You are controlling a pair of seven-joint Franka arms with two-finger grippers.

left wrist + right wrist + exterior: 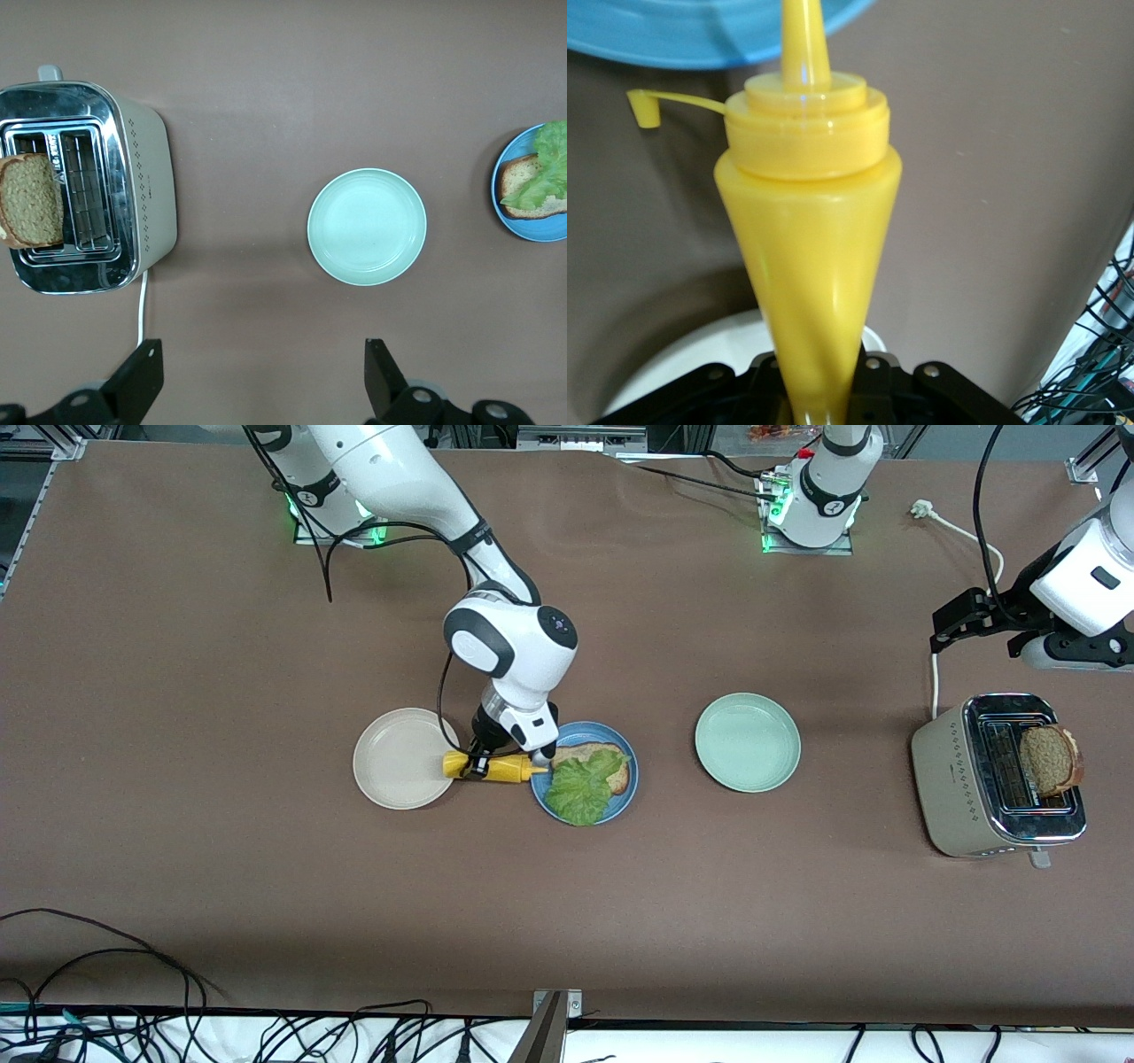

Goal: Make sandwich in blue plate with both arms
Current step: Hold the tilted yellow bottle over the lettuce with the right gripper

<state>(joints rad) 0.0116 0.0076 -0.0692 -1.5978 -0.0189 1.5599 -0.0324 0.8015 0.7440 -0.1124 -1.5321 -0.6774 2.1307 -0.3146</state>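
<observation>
The blue plate holds one brown bread slice with a green lettuce leaf on top. My right gripper is shut on a yellow squeeze bottle. The bottle is held level between the beige plate and the blue plate, its cap off and its nozzle at the blue plate's rim. A second bread slice stands in the toaster. My left gripper hangs open and holds nothing, above the table beside the toaster.
A beige plate lies beside the bottle toward the right arm's end. A pale green plate sits between the blue plate and the toaster. The toaster's white cord runs toward the arms' bases.
</observation>
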